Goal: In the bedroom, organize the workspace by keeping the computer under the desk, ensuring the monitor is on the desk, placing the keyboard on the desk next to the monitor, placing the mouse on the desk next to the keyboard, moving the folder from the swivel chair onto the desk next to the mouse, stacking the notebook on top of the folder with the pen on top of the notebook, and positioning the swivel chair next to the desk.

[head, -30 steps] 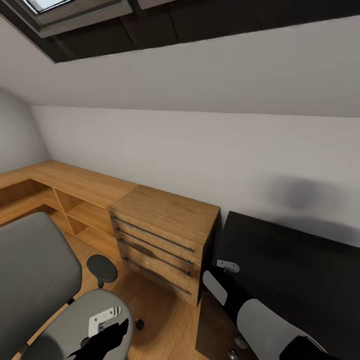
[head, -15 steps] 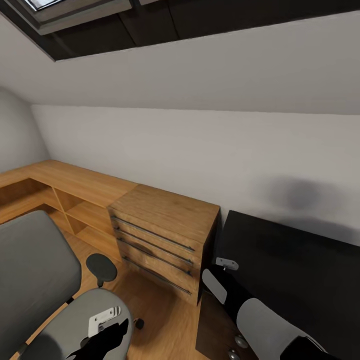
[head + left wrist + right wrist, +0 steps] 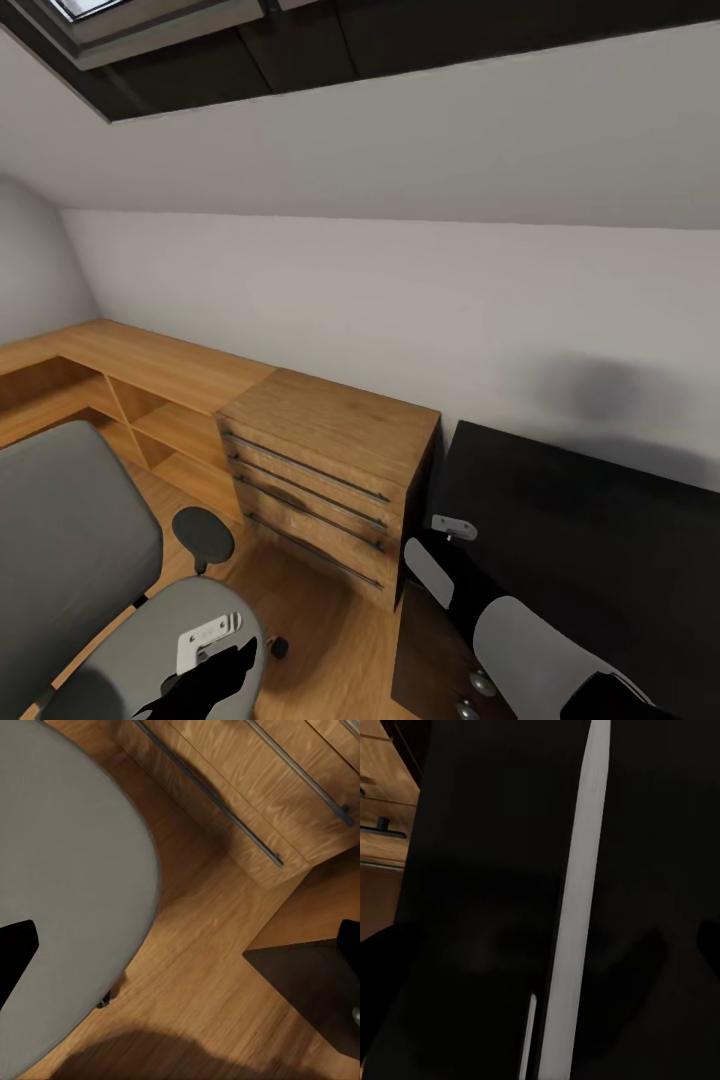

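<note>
The swivel chair stands at the lower left, grey back upright, and nothing lies on its seat. My left gripper hangs open just above that seat, black fingertips wide apart with nothing between them. The black desk fills the lower right, and the part of its glossy top in view is bare. My right gripper hovers over the desk's left end, its dim fingers spread. A long white streak crosses the dark top; pen or glare, I cannot tell.
A wooden dresser with bar handles stands between chair and desk, against the sloped white wall. Low wooden shelving runs along the left. A strip of wood floor lies in front of the dresser. Round silver knobs mark the desk's drawers.
The whole picture shifted very slightly a second ago. Since then the arms, the chair and the desk look the same.
</note>
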Controlling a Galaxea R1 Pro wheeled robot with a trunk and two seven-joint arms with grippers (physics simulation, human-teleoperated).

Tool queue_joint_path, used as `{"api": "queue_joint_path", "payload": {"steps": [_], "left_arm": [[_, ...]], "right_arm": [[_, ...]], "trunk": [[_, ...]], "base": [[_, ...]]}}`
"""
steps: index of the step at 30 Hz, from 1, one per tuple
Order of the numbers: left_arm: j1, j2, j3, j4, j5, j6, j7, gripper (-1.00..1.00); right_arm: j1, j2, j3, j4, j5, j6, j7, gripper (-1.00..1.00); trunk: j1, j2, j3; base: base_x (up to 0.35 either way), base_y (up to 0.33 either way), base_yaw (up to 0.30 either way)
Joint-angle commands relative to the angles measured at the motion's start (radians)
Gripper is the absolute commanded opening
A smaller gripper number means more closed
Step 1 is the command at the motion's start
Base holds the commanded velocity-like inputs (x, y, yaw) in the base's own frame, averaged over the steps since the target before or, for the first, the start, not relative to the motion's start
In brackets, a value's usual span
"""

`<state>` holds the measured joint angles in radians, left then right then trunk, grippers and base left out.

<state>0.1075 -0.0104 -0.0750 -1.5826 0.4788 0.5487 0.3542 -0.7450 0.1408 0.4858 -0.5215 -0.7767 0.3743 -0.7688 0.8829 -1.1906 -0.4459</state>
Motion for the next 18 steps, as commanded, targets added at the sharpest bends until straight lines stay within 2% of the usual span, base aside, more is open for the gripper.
{"api": "queue_joint_path", "payload": {"steps": [1, 2, 3, 18], "left_arm": [[0.000, 0.000, -0.001, -0.002, 0.011, 0.002, 0.009, 1.00], [0.000, 0.000, 0.000, -0.002, 0.011, 0.002, 0.009, 1.00], [0.000, 0.000, 0.000, -0.002, 0.011, 0.002, 0.009, 1.00], [0.000, 0.000, 0.000, -0.001, 0.011, 0.002, 0.009, 1.00]], "right_arm": [[-0.001, -0.001, 0.005, 0.032, -0.006, 0.007, -0.005, 1.00], [-0.001, -0.001, 0.005, 0.032, -0.006, 0.007, -0.005, 1.00], [-0.001, -0.001, 0.005, 0.032, -0.006, 0.007, -0.005, -1.00], [-0.001, -0.001, 0.006, 0.032, -0.006, 0.006, -0.005, -1.00]], "trunk": [[0.000, 0.000, -0.001], [0.000, 0.000, -0.001], [0.000, 0.000, -0.001], [0.000, 0.000, -0.001]], "base": [[0.000, 0.000, 0.000], [0.000, 0.000, 0.000], [0.000, 0.000, 0.000], [0.000, 0.000, 0.000]]}}
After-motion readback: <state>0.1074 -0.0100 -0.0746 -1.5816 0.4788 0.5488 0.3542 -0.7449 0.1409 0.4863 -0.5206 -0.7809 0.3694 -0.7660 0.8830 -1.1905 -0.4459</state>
